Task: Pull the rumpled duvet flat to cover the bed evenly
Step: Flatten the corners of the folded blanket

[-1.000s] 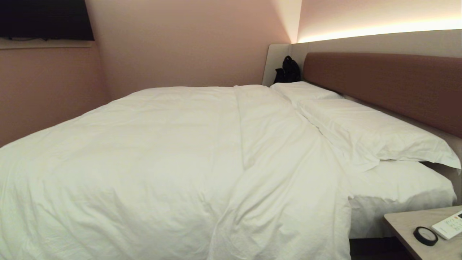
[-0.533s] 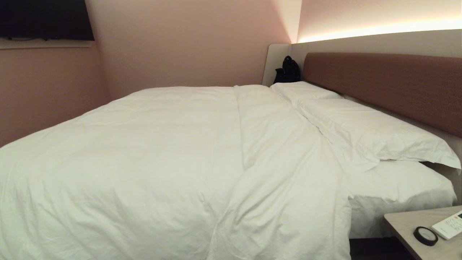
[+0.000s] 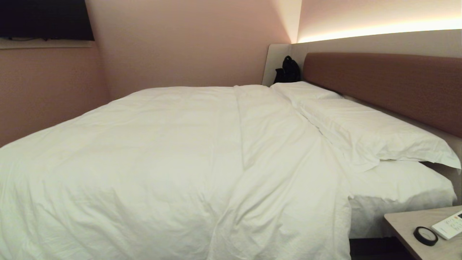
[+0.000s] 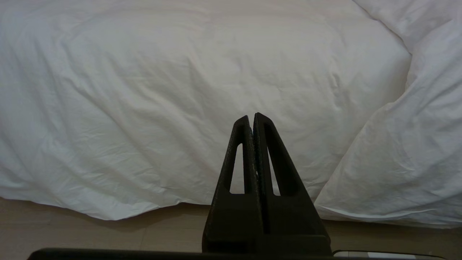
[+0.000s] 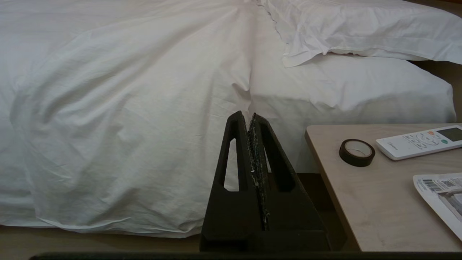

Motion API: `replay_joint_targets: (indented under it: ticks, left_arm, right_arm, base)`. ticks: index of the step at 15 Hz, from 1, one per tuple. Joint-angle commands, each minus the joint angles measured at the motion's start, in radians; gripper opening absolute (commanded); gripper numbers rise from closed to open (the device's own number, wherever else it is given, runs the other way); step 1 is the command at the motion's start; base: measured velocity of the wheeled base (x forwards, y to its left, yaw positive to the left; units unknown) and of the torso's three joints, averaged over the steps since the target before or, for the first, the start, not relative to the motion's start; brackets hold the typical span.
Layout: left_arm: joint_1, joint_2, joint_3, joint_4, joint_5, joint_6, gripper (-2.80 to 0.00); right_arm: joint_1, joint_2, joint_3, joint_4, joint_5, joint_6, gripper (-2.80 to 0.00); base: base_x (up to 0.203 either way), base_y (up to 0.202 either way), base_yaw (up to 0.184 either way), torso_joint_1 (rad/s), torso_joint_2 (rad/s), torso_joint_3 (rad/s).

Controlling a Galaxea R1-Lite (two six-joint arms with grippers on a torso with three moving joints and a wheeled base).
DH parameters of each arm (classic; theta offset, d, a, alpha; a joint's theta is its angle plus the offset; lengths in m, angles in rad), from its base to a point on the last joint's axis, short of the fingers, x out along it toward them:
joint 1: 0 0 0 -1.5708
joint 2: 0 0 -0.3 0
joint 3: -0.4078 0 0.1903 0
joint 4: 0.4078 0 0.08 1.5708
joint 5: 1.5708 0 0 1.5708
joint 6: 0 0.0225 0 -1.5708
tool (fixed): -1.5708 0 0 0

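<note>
The puffy white duvet (image 3: 155,159) lies spread over most of the bed, whose reddish-brown headboard (image 3: 382,83) runs along the right. A long crease runs down the duvet's middle, and its near side hangs over the bed's edge toward the floor (image 4: 108,173). The duvet's top edge reaches the pillows (image 3: 361,126). Neither arm shows in the head view. My left gripper (image 4: 252,117) is shut and empty, held back from the hanging duvet side. My right gripper (image 5: 247,116) is shut too, off the duvet (image 5: 126,108), near its corner by the mattress.
A light wooden bedside table (image 3: 408,224) stands at the right, carrying a black tape roll (image 3: 425,235), a white remote (image 3: 449,224) and a printed paper (image 5: 442,196). A black bag (image 3: 287,70) sits behind the far pillow. Pink walls close the far side; a dark screen (image 3: 43,18) hangs upper left.
</note>
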Motion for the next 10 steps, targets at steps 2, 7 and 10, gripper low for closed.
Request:
replay_joint_targets:
  ticks: [2,7,10]
  left_arm:
    - [0.000,0.000,0.000,0.001,0.000,0.000,-2.80]
    - [0.000,0.000,0.000,0.001,-0.002,0.000,-2.80]
    - [0.000,0.000,0.000,0.001,-0.002,0.000,-2.80]
  right_arm:
    - [0.000,0.001,-0.006,0.004,-0.003,-0.007,-2.80]
    - [0.000,0.001,-0.149,0.077,-0.001,-0.007,-2.80]
    - [0.000,0.004,-0.210,0.137,0.007,-0.007,-2.80]
  base:
    - [0.000,0.000,0.000,0.000,0.00,0.000]
    - [0.000,0.000,0.000,0.000,0.00,0.000]
    - [0.000,0.000,0.000,0.000,0.00,0.000]
